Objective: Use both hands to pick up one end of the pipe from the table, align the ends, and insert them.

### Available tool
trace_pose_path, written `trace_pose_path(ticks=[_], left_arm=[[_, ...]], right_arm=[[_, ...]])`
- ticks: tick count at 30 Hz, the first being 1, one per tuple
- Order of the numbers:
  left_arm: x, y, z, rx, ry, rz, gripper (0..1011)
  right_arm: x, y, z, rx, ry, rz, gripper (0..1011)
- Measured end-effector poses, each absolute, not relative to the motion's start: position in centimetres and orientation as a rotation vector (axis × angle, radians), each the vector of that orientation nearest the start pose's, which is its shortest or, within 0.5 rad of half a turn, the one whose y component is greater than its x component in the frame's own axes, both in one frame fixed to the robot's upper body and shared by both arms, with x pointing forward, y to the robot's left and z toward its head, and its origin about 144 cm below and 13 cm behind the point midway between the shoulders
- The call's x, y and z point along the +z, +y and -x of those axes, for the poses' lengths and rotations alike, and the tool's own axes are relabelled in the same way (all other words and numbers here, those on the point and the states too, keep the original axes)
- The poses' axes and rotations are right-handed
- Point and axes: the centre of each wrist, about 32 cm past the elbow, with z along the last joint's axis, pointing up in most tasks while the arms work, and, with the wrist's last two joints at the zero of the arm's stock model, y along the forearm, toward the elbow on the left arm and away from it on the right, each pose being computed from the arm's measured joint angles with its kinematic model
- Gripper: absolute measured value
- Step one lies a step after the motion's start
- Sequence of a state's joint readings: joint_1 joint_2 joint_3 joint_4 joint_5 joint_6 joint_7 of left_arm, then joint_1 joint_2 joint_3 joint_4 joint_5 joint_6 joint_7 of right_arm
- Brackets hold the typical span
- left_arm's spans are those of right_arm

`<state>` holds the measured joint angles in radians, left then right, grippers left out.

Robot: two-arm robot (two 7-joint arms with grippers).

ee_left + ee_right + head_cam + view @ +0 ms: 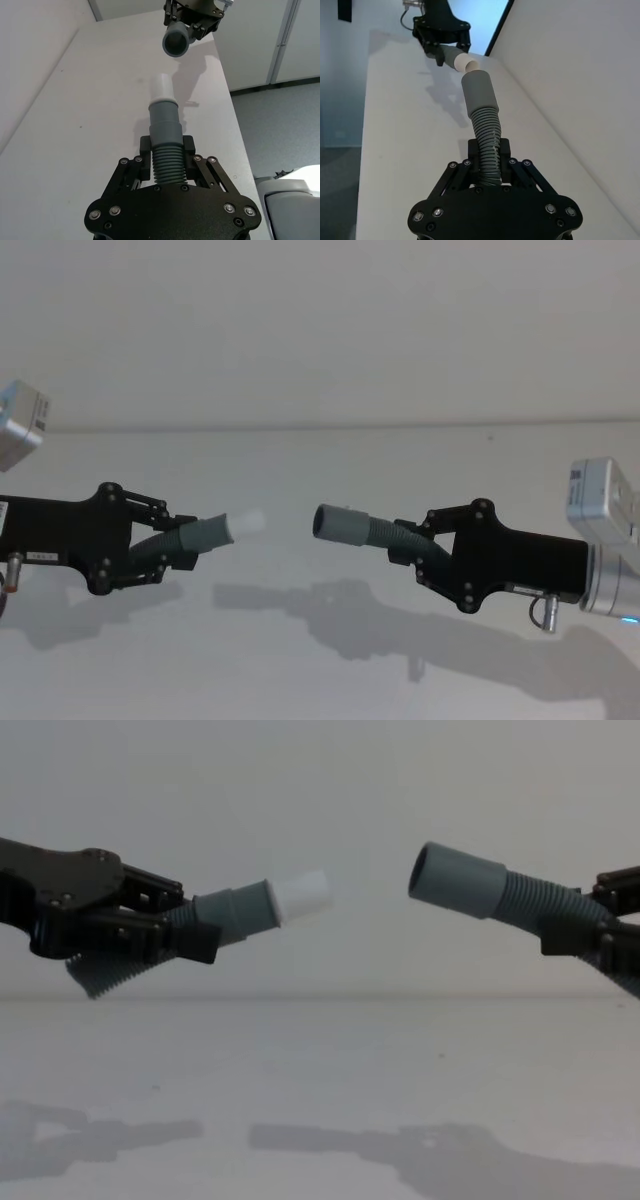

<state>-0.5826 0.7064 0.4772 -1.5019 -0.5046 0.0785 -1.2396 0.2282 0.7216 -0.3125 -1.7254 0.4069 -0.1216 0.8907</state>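
Both hose pieces are hanging in the air above the white table [300, 660]. The left gripper [172, 545] is clamping its ribbed piece [225, 915] just behind the cuff, with the white tapered tip [300, 895] pointing rightward. The right gripper [412, 540] is squeezing the other piece [385, 533] on its ribs, with the open grey socket [455, 880] facing that tip. A gap is separating the two ends, so they are near but not touching.
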Motion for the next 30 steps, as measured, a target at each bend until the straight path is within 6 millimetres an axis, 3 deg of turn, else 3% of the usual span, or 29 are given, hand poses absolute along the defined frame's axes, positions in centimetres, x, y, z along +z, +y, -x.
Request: trace_pose_path(ticks=[30], left_arm=[[132.6, 31.6, -57.3, -0.024, -0.205, -0.373, 335]], right_arm=[[127.9, -30.8, -50.4, -0.232, -0.481, 0.270, 204]])
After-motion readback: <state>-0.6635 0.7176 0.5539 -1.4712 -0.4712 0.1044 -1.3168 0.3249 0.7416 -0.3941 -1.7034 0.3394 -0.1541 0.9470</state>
